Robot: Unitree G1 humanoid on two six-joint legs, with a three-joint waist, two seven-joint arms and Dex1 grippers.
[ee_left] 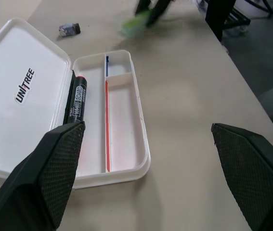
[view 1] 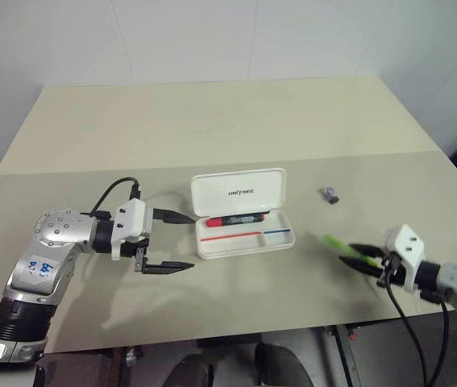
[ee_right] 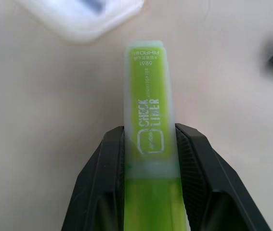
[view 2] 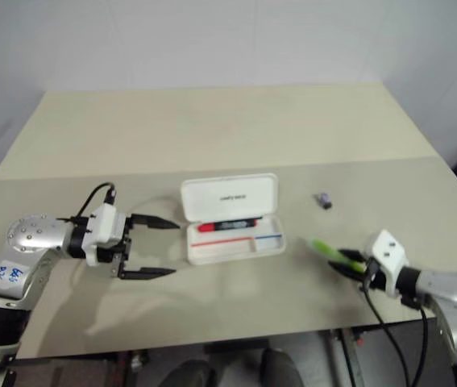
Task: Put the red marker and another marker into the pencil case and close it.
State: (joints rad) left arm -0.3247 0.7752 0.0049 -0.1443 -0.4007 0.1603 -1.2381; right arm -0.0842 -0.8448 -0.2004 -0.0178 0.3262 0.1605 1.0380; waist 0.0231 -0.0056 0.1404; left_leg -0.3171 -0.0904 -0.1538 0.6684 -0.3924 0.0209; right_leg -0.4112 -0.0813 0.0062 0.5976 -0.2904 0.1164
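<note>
Lime-green highlighter sits pinched between the right gripper's fingers, right of the open white pencil case. Red marker lies inside it. Left gripper hovers beside the case, jaws spread wide.

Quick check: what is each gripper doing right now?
Left gripper: open, holding nothing.
Right gripper: fingers shut on the lime-green marker.

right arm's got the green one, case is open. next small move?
Probably carry the green marker, clamped in the right gripper, left toward the open pencil case. The red marker already lies inside and the front compartment looks free; the left gripper is open beside it.
</note>
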